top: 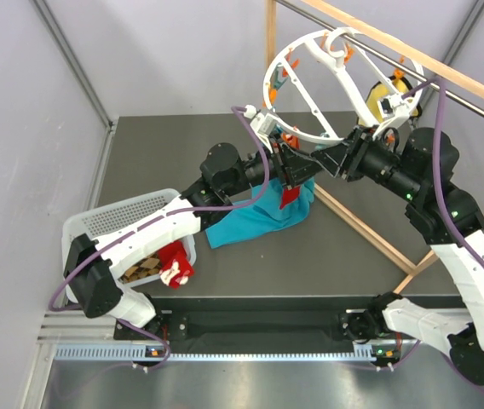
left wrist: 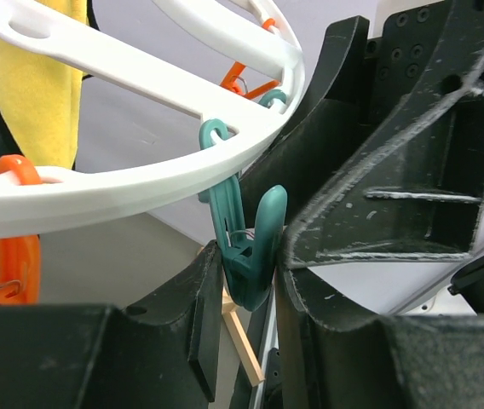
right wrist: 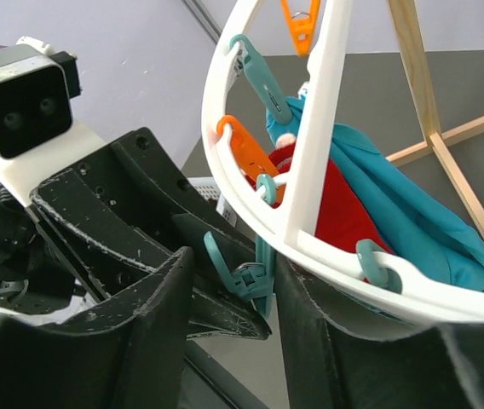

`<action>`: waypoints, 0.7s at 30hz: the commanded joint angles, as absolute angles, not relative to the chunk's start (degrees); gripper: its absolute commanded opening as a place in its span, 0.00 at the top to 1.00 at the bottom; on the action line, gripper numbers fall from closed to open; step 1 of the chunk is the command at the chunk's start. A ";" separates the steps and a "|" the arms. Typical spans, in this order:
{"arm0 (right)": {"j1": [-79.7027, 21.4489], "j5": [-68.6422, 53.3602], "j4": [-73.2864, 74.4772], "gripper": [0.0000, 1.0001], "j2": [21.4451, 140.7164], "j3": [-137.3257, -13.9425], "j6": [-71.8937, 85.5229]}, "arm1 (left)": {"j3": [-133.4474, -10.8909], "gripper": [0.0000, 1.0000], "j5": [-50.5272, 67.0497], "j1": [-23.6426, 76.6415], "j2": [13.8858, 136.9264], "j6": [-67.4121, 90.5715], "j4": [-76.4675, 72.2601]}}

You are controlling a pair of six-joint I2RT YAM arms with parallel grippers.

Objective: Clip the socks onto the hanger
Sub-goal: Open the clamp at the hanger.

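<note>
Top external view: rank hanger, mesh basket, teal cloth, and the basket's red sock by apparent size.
1. hanger and mesh basket: look alike, and the hanger hangs nearer the camera, so unranked.
2. teal cloth
3. red sock

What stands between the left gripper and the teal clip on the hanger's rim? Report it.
Nothing visible. The teal clip, hanging from the hanger rim, sits between the left gripper's fingers, touching both. The right gripper crowds in beside it, not in front.
</note>
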State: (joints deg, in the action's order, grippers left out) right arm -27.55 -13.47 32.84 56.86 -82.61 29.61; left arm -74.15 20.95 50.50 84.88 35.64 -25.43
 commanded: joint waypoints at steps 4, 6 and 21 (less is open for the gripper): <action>-27.25 -15.73 33.84 0.67 57.30 -83.23 28.48 | -77.08 1.00 21.80 50.80 83.76 33.84 -26.54; -27.16 -15.73 33.84 0.77 57.74 -83.32 27.86 | -77.34 1.00 21.80 50.80 83.93 33.66 -25.84; -26.72 -13.54 34.10 1.00 58.27 -82.88 25.14 | -70.13 0.43 3.36 50.71 67.00 30.23 -3.11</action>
State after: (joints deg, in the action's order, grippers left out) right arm -27.07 -11.68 33.69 58.28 -82.59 26.50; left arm -69.91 11.46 50.61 73.71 32.14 -11.05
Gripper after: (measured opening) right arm 0.055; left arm 0.582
